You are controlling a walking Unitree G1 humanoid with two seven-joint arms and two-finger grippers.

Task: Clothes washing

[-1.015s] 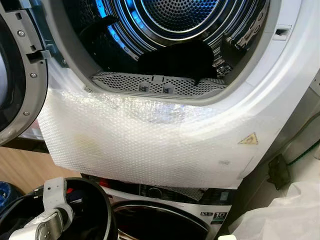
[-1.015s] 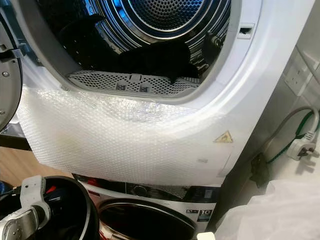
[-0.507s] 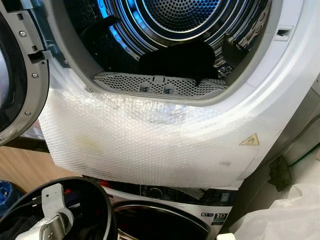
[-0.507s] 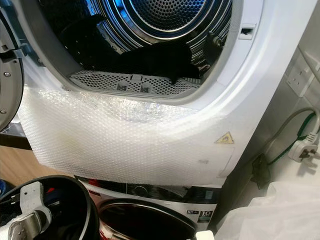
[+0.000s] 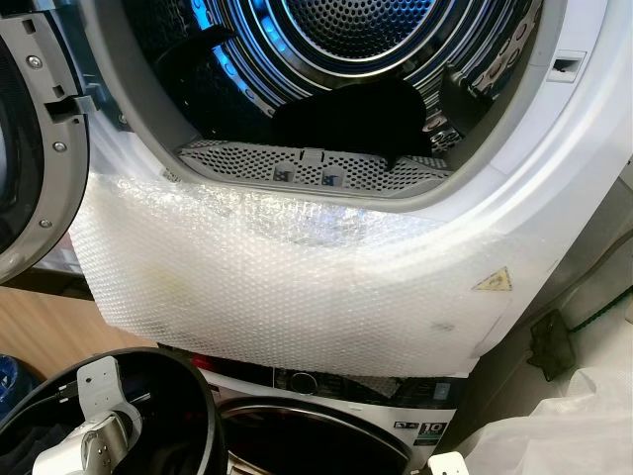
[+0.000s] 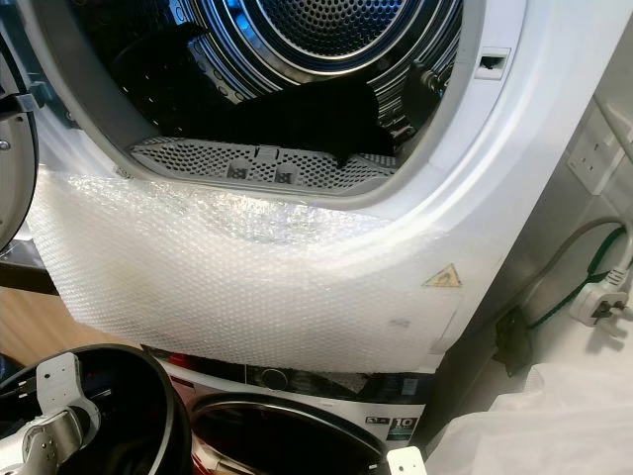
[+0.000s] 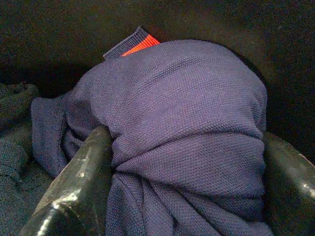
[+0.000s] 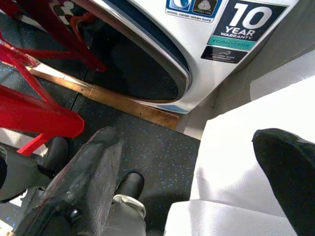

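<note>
**Left gripper clamps navy garment inside black basket below open dryer**

The left gripper (image 7: 184, 162) reaches down into a round black basket (image 5: 203, 396) at the near left, its two black fingers (image 7: 78, 182) pressed against either side of a bunched navy knit garment (image 7: 182, 113). The bundle lies lengthwise between the fingers, running away from the wrist toward the basket's dark far wall, where a strip of orange-red trim (image 7: 139, 45) shows at its far end. More dark fabric (image 7: 15, 147) lies beside it in the basket.

Above, the upper machine (image 5: 554, 178) stands with its door (image 5: 40, 168) swung open to the left. A black piece of clothing (image 5: 346, 114) rests low in the steel drum (image 5: 376, 25), just behind the perforated lint filter (image 5: 312, 168). Bubble wrap (image 5: 287, 287) hangs over the front panel below the opening.

The right gripper (image 8: 192, 172) hangs near the floor, fingers spread apart, between the lower washer (image 8: 206, 29) and white plastic sheeting (image 8: 256, 147) at the right.
</note>
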